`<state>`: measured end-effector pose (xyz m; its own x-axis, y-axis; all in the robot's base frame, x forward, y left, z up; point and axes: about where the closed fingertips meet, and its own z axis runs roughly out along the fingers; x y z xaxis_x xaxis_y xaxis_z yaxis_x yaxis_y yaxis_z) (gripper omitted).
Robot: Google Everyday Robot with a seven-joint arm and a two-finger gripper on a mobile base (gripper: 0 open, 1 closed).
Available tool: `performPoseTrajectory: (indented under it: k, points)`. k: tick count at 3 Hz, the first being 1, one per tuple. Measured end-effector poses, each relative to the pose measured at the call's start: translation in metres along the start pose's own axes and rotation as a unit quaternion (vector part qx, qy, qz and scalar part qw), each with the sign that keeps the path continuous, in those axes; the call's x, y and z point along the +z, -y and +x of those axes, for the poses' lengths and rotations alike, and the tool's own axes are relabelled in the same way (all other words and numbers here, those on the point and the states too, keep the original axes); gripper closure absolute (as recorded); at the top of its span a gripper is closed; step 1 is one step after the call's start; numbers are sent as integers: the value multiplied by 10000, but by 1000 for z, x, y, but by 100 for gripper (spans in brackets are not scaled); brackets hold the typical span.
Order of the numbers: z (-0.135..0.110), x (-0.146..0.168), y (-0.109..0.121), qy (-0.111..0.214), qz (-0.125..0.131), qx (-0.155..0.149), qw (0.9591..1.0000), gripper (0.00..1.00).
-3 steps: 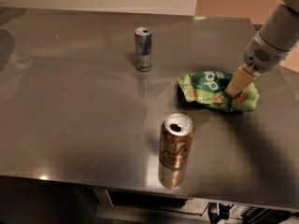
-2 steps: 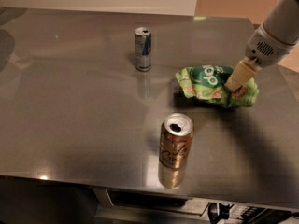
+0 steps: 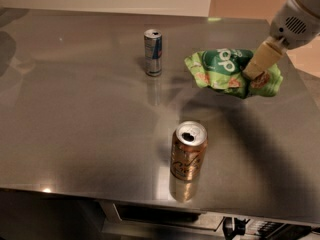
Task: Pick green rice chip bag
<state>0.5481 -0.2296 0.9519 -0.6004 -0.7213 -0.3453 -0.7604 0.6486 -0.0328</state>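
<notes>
The green rice chip bag (image 3: 222, 69) is light green and wrinkly, with a dark green round logo and chip pictures. It hangs a little above the steel table (image 3: 75, 109) at the right, casting a shadow below it. My gripper (image 3: 253, 74) comes in from the upper right. Its beige fingers (image 3: 261, 61) are shut on the bag's right part. The white arm runs off the top right corner.
A bronze can (image 3: 188, 153) stands open-topped near the table's front edge. A slim silver-blue can (image 3: 153, 52) stands at the back, left of the bag. The table's right edge lies close behind the bag. A drawer front shows below the front edge.
The gripper has risen with the bag in it. The bag has left the table surface and moved up. The two cans have not moved.
</notes>
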Motion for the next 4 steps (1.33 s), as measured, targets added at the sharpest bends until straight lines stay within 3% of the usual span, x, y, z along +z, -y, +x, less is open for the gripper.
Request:
performPoseTrajectory:
  k: [1, 2, 3, 4]
  points:
    - [-10, -27, 6, 50, 217, 2, 9998, 100]
    - [-17, -54, 13, 74, 603, 203, 9979, 100]
    - [-29, -92, 18, 183, 1065, 417, 9933, 100]
    - [-29, -92, 19, 183, 1066, 417, 9933, 100]
